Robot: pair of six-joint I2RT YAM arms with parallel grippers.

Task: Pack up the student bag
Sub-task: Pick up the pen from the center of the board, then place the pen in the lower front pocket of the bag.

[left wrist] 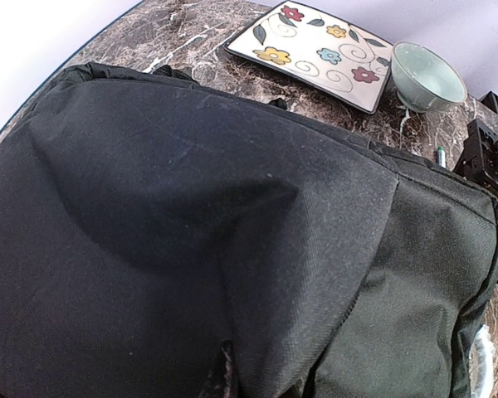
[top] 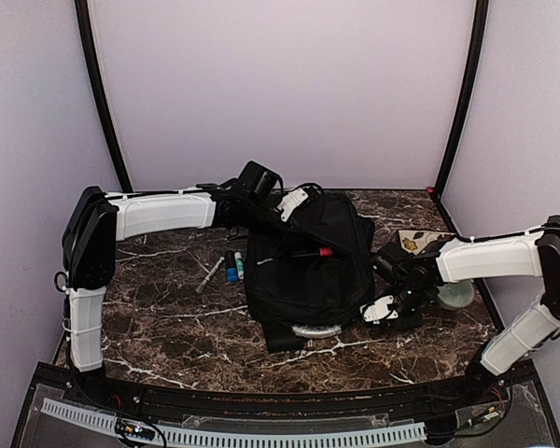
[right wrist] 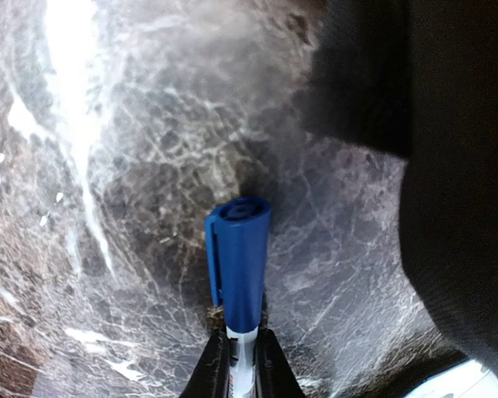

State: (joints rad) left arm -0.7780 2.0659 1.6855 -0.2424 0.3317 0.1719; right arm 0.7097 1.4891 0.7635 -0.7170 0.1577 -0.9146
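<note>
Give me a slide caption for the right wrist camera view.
Right hand pinching a blue-capped marker over the marble table, student bag alongside.

We are seeing the left arm (top: 159, 213) and right arm (top: 490, 259) wearing white shells between black joints, cables running alongside, the right gripper (right wrist: 242, 352) showing black fingers (right wrist: 214, 373).

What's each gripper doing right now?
Left gripper: shut, apparently pinching the bag fabric.
Right gripper: shut on a blue-capped pen.
</note>
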